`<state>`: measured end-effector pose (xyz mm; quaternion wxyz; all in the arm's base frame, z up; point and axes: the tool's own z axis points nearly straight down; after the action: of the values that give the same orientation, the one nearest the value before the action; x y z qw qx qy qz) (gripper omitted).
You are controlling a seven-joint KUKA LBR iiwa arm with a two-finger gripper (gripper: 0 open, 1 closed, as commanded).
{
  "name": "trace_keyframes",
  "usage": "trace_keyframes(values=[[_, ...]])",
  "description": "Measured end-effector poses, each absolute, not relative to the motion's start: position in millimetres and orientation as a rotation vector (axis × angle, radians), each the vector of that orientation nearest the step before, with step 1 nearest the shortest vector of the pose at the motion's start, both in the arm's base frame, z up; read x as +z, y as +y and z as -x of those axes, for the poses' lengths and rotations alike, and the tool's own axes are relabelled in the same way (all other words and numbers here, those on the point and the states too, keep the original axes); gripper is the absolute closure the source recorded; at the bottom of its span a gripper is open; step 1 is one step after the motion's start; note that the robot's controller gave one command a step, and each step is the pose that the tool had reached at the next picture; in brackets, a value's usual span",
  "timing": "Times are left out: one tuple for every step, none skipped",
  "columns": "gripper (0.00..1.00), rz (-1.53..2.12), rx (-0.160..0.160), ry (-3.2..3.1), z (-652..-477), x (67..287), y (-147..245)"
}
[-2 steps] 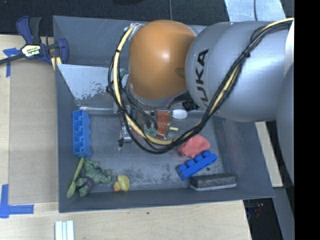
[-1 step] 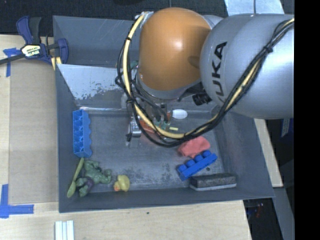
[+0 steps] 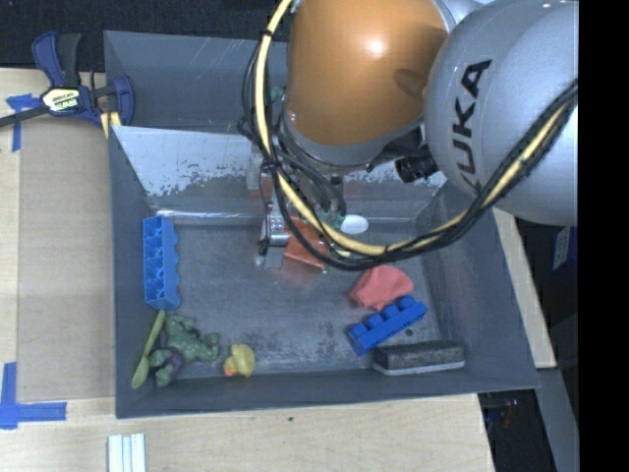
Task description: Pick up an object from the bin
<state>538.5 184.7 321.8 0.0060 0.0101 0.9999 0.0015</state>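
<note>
My gripper (image 3: 268,236) hangs low over the back middle of the bin, mostly hidden under the arm's orange cover. Right beside it, to its right, lies an orange-red flat piece (image 3: 301,253) on the bin floor; whether the gripper touches it cannot be made out. A small white oval thing (image 3: 354,226) lies just behind and to the right of that piece. A pinkish-red lump (image 3: 381,285) rests further right, and a blue toy brick (image 3: 386,324) lies in front of it.
A long blue studded brick (image 3: 160,261) lies along the left wall. A green figure (image 3: 181,348) and a small yellow duck (image 3: 238,362) sit in the front left corner. A dark grey block (image 3: 418,358) lies by the front wall at right.
</note>
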Motion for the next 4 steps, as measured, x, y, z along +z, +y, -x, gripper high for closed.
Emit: trace_keyframes(values=[[0.00,0.130,0.003,3.125,-541.4,354,167],[0.00,0.278,0.005,3.108,-586.9,337,170],[0.00,0.454,0.002,3.088,-593.3,328,159],[0.00,0.473,0.004,3.081,-602.6,314,171]])
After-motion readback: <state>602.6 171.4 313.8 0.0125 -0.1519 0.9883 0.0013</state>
